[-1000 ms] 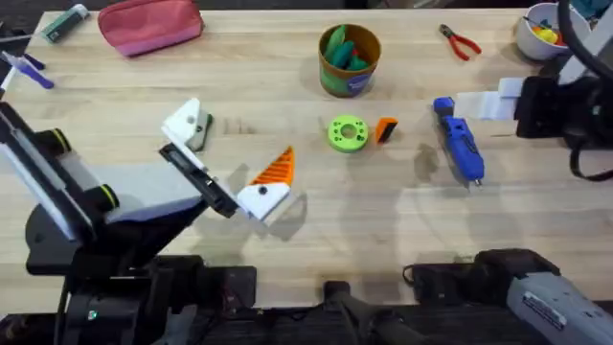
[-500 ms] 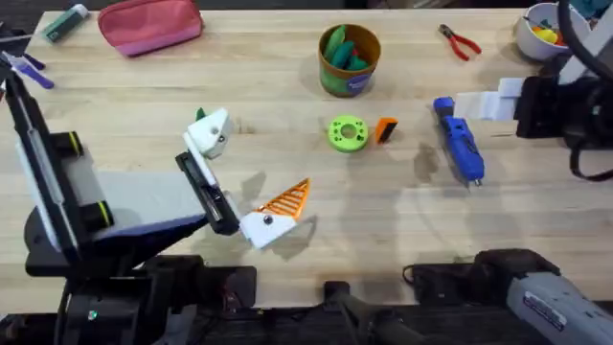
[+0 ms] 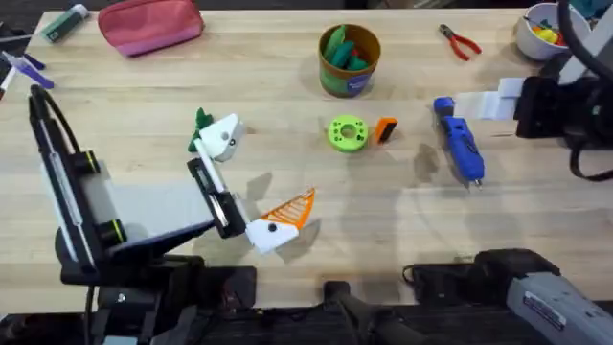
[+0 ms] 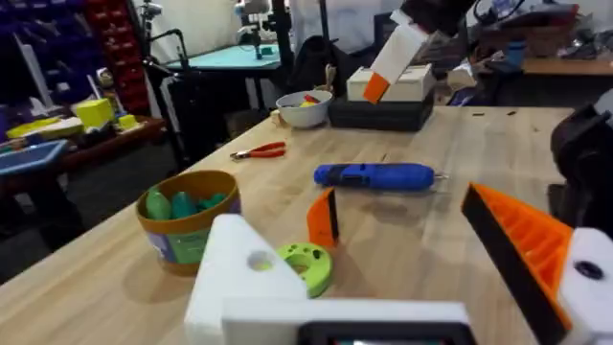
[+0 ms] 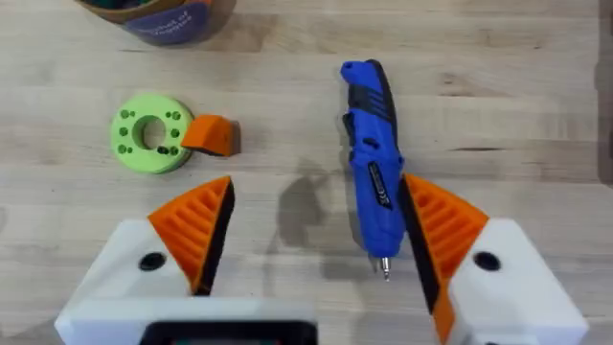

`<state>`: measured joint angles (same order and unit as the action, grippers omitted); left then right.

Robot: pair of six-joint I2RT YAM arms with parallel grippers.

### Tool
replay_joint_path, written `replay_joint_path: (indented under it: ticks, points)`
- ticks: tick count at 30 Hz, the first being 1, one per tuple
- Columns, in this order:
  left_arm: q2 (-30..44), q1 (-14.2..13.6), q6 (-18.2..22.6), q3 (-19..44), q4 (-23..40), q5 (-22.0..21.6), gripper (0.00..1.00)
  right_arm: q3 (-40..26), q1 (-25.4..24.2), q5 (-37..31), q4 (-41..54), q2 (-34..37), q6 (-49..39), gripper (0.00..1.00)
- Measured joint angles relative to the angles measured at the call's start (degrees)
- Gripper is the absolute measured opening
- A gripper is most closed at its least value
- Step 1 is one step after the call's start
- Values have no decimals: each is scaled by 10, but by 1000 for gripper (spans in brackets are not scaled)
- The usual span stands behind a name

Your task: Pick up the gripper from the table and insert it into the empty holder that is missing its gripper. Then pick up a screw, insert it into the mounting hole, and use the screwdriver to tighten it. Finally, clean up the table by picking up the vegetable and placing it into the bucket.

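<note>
The small orange gripper (image 3: 385,129) lies on the table touching a lime-green disc (image 3: 347,133); the left wrist view shows this orange gripper (image 4: 324,218) standing on edge. My left gripper (image 3: 251,180) is open, left of it. One of its fingers is the bare white holder (image 3: 222,137), whose mounting hole (image 4: 259,260) shows; the other carries an orange pad (image 3: 290,206). The dark green vegetable (image 3: 201,120) peeks out behind the holder. The blue screwdriver (image 3: 460,146) lies under my open right gripper (image 5: 316,187). The bucket (image 3: 349,59) stands at the back. The screw is out of view.
Red pliers (image 3: 460,41) and a white bowl (image 3: 536,29) sit at the back right. A pink pouch (image 3: 150,24) and markers (image 3: 65,23) lie at the back left. The right arm (image 3: 551,105) hangs over the right edge.
The left gripper has swung to the right and toward the front edge while turning. The green vegetable now shows behind the holder. The right arm has not moved.
</note>
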<state>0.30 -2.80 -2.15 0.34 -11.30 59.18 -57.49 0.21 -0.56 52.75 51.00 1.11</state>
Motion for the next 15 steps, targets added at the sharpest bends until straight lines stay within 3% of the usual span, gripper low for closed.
replay_joint_path:
  ticks: [7, 15]
  points:
    - [0, -2, -75, 0, 7, 2, 985, 0, 0, 0, 0, 0, 0, 992]
    - [0, -2, -90, 0, 111, 3, 986, 0, 0, 0, 0, 0, 0, 994]
